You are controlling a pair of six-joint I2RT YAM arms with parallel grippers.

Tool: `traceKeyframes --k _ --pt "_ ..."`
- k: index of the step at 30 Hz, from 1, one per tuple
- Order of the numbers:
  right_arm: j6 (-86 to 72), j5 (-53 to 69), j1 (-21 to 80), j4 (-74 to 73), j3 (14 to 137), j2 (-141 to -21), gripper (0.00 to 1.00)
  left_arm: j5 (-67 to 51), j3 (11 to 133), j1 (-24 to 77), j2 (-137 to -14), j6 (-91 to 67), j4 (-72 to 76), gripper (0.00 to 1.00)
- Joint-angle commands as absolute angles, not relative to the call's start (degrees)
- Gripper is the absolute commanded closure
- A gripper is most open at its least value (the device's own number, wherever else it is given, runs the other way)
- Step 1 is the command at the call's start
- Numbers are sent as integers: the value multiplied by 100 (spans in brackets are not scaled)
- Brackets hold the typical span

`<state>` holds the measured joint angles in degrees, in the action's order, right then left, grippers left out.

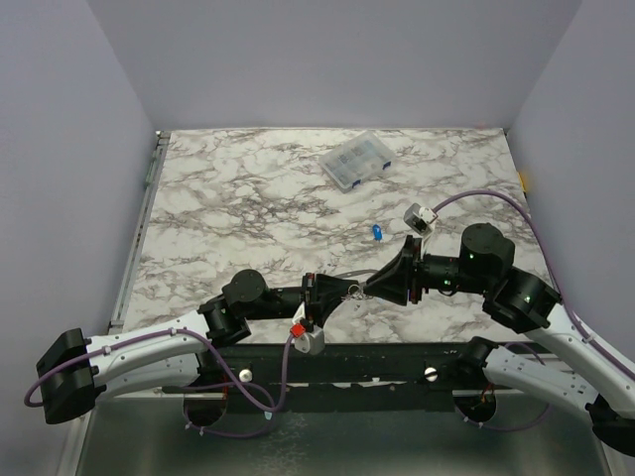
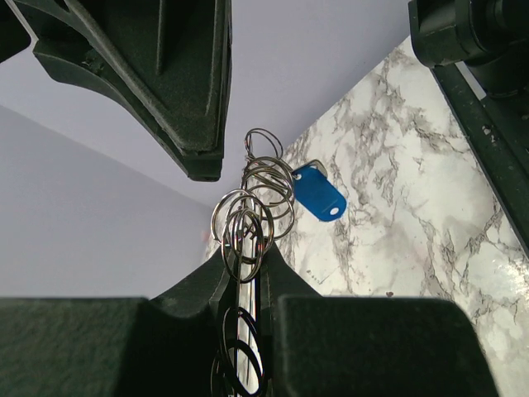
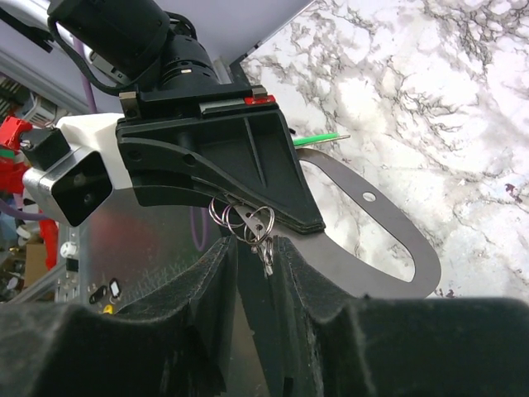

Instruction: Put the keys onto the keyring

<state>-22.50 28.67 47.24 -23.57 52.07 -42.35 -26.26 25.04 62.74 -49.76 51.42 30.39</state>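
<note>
The keyring shows as a bunch of small silvery rings [image 2: 252, 207], held in the air between my two grippers [image 1: 356, 291]. Its flat grey loop [image 3: 351, 281] hangs beside them. My left gripper [image 2: 248, 260] is shut on the rings and chain. My right gripper [image 3: 254, 244] meets it tip to tip [image 1: 369, 290], its jaws narrowly apart with some of the rings between them. A blue key [image 1: 377, 232] lies alone on the table and also shows in the left wrist view [image 2: 319, 192]. A thin green edge [image 3: 318, 139] pokes out behind the left gripper. The other blue key is hidden.
A clear compartment box [image 1: 355, 161] with blue latches sits at the back of the marble table [image 1: 248, 198]. Purple walls close in the left, back and right sides. The black mounting rail [image 1: 347, 362] runs along the near edge.
</note>
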Motion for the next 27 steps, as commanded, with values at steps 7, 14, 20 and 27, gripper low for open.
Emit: traceKeyframes --k 7,14,20,27 --pt "-1850 2949 4720 -2500 5182 -4282 58 -2356 2653 6275 -4897 4804 3094 100" --pt "-1490 2766 4720 -2510 5428 -4281 58 -1644 3038 6267 -5231 3685 3126 100" --pt "-1669 2649 4720 -1990 5058 -3797 46 -1164 3099 6196 -5428 2603 3736 100" --pt "-861 1875 4720 -1950 4620 -3086 29 -1562 3115 6050 -5418 2296 3902 100"
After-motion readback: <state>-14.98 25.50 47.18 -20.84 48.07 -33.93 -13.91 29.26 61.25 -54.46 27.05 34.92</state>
